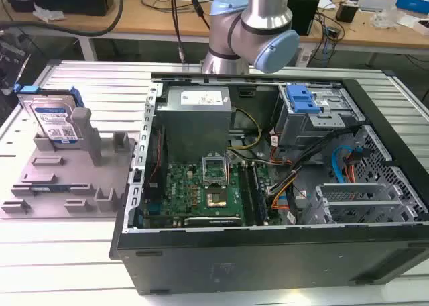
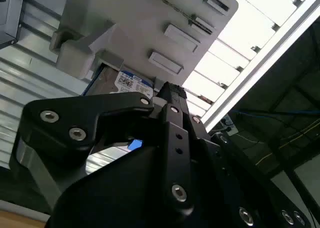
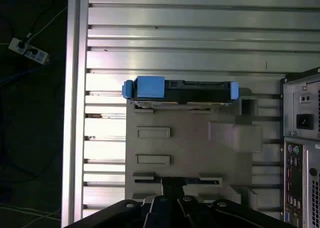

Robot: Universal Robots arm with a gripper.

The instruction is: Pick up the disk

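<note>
Disk stands upright in grey holder; judged rigid, dense, shock-sensitive; best gripped across flat faces; claw state cannot be told

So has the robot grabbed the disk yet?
Not yet. Nothing looks done: the flat silver hard drive with a blue frame stands upright in the grey slotted plastic tray. The black claw hangs over the tray, apart from the drive. Gripping and lifting remain.
</note>
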